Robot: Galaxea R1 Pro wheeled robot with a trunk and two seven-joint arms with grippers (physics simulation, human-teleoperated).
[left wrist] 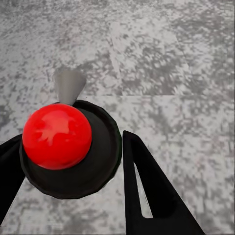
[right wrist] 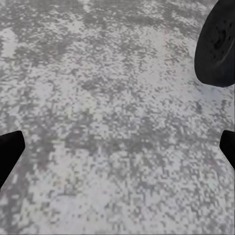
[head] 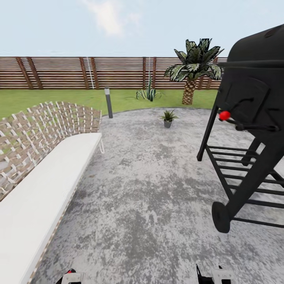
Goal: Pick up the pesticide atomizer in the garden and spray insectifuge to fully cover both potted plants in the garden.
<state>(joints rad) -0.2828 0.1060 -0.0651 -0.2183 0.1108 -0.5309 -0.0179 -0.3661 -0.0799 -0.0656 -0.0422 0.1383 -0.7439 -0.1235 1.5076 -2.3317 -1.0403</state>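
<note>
The left gripper (left wrist: 73, 191) has its jaws closed around the pesticide atomizer (left wrist: 68, 147), red cap up, above the grey patio (head: 157, 189). The right gripper (right wrist: 117, 152) hangs wide open, empty. 1 potted plant (head: 168, 117) stands far ahead, apart from a black grill (head: 252, 118).

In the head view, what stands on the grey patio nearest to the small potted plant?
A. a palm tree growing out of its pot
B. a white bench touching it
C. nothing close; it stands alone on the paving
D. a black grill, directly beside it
C: the potted plant stands alone on the patio, apart from the grill and the bench.
</note>
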